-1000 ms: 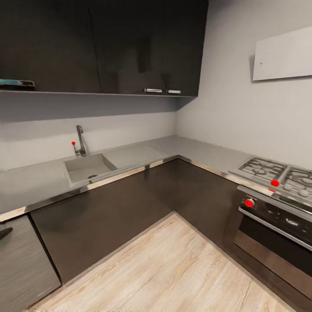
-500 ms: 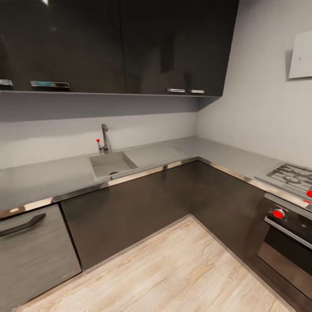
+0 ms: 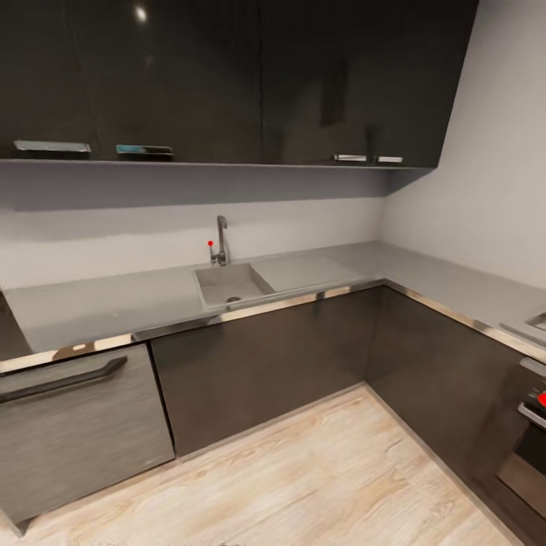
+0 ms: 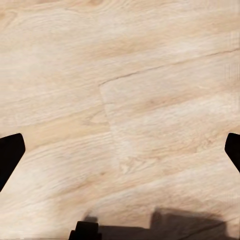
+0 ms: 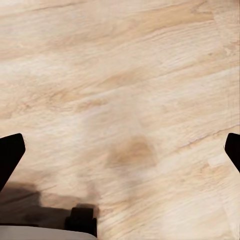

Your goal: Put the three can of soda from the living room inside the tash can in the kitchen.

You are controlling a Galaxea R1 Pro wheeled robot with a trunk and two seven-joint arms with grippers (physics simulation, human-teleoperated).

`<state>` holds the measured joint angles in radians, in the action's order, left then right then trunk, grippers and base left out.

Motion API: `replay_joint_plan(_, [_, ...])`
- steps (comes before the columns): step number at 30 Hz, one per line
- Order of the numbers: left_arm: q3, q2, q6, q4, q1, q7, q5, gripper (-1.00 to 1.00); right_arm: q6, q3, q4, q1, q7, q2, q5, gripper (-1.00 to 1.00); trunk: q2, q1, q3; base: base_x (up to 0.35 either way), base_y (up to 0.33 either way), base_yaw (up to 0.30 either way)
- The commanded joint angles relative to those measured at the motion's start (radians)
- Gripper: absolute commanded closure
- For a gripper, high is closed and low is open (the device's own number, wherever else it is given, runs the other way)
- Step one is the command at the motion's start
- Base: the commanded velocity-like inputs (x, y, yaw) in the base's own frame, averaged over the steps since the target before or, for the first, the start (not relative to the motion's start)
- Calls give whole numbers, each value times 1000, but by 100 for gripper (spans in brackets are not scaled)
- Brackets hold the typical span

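Room: we face the kitchen [image 3: 273,326], an L of dark lower cabinets [image 3: 258,364] under a grey table [image 3: 98,303] that runs along the back wall and turns down the 3 o'clock side.
Sink: a grey basin [image 3: 231,284] is sunk into the table just above centre, with a steel faucet [image 3: 221,241] and a small red knob [image 3: 210,243] behind it.
Upper cabinets: glossy black doors [image 3: 227,76] fill the 12 o'clock band, with steel handles [image 3: 368,158] at their lower edge.
Dishwasher: a grey brushed front with a dark bar handle [image 3: 61,379] sits at 8 o'clock.
Oven: a sliver with a red knob [image 3: 541,399] shows at the 3 o'clock edge.
Floor: light wood planks [image 3: 303,478] spread across 6 o'clock.
Soda cans and trash can: we cannot place them from these views.
Left claw [image 4: 120,150]: its two dark fingertips [image 4: 10,155] sit at opposite edges of the left wrist view, spread wide, nothing between them but floor planks [image 4: 120,100].
Right claw [image 5: 120,150]: likewise spread wide, dark fingertips [image 5: 10,152] at both edges of the right wrist view, bare planks [image 5: 120,75] between.
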<state>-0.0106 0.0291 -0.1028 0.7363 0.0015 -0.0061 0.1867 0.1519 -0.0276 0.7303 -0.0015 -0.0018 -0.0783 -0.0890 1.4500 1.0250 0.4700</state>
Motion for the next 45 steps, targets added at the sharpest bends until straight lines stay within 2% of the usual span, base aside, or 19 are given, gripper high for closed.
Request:
replay_joint_plan(1, [0, 0, 0, 0, 0, 0, 0, -100, 0, 0, 0, 0, 0, 0, 0, -100, 0, 0, 0, 0, 0, 291])
replay_joint_plan(24, [0, -2, 0, 0, 0, 0, -1, -100, -1, 0, -2, 0, -1, 0, 0, -100, 0, 0, 0, 0, 0, 291])
replay_joint_plan(25, [0, -2, 0, 0, 0, 0, -1, -100, -2, -1, -11, 0, -1, -1, -1, -100, 0, 0, 0, 0, 0, 291])
replay_joint_plan(26, [0, -2, 0, 0, 1, 0, -1, -100, -3, -2, -58, 0, -1, 0, -6, -100, 0, 0, 0, 0, 0, 291])
replay_joint_plan(29, [0, -2, 0, 0, 0, 0, -1, -100, -4, -3, -77, 0, -2, 0, -9, -100, 0, 0, 0, 0, 0, 291])
replay_joint_plan(45, [0, -2, 0, 0, 0, 0, -1, -100, -5, -3, -91, 0, -10, 0, -11, -100, 0, 0, 0, 0, 0, 291])
